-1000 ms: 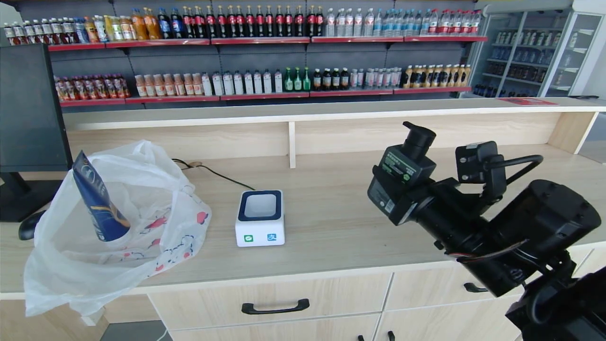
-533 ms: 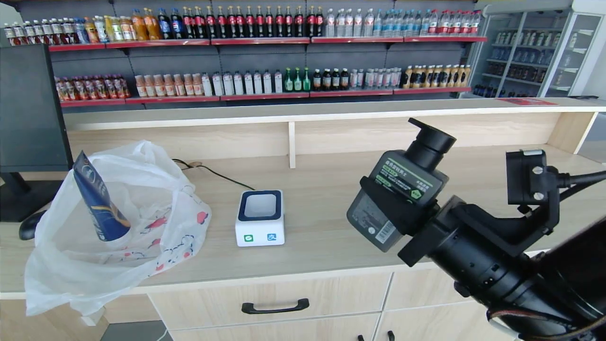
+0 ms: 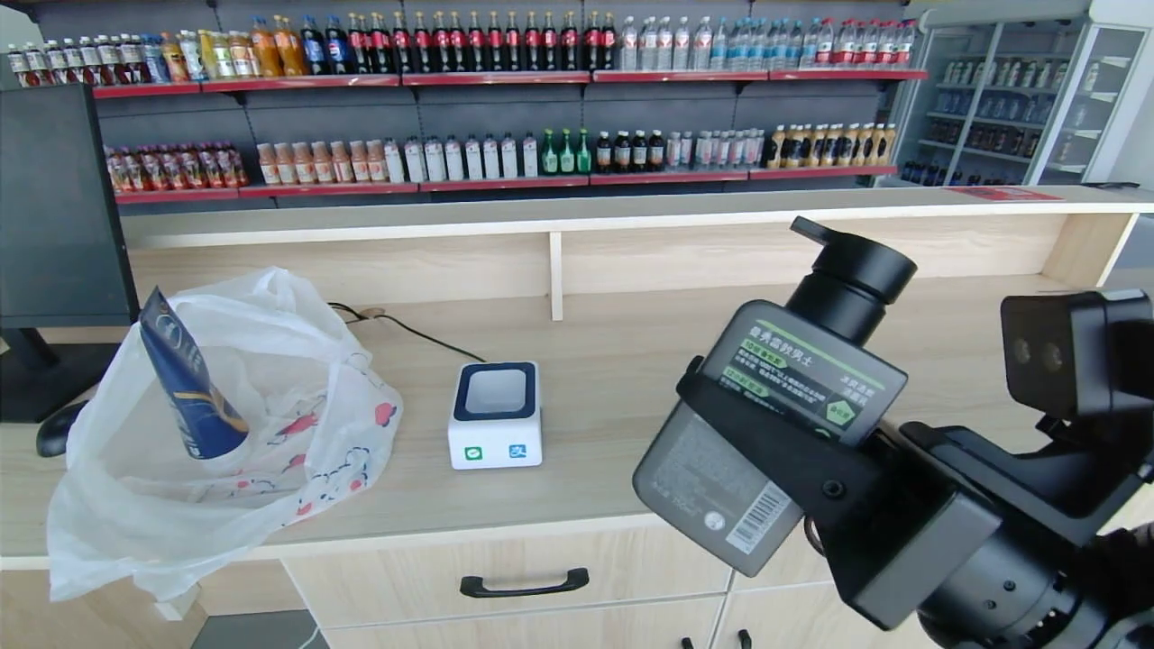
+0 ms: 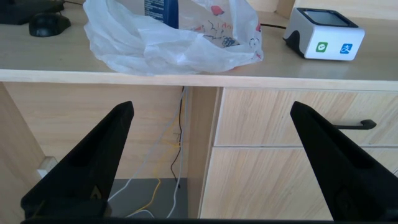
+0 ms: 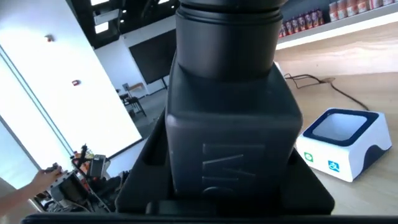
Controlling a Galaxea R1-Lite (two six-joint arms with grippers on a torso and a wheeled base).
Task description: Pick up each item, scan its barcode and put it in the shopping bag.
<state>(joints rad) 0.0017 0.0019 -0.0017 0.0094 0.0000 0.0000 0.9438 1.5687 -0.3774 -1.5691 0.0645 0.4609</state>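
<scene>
Now, from the head view, the right claw [image 3: 771,437] gripping the dark grey square plastic bottle with a black pump cap [image 3: 811,365] has swung up and nearer within the last second. Its barcode faces away from the white box scanner with a dark window [image 3: 496,415] on the pale wood worktop [image 3: 631,397], so scanning looks still ahead; stocked drink shelves [image 3: 496,54] line the back wall. From the left wrist, the left claw [image 4: 211,109] hangs spread open and empty before the drawers, below the thin white plastic shopping bag [image 4: 174,43]. From the right wrist, the bottle sits clamped upright, the scanner on the worktop beyond it.
</scene>
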